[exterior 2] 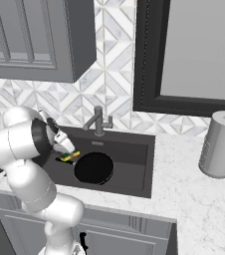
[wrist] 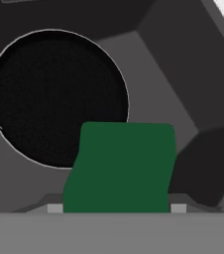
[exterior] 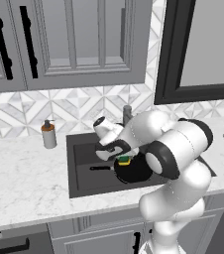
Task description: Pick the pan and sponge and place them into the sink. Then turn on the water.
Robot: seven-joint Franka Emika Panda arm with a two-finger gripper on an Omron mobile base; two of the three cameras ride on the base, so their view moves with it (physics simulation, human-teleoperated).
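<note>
Right now I am carrying the sponge over the sink, and the gripper is pinching it between its jaws, the green top facing the hand camera. Sweeping left to right in the left base view, I am passing the brown-topped soap dispenser on the veined white marble counter, then the dark matte basin, where the pan is already lying with its thin handle pointing left (so that half looks done to me). The sponge is hanging just above the pan's far left rim, a soft rectangle, green over a yellow layer. Next, I judge, I am needing to open the jaws and let it drop, then reach for the lever on the grey metal faucet behind.
</note>
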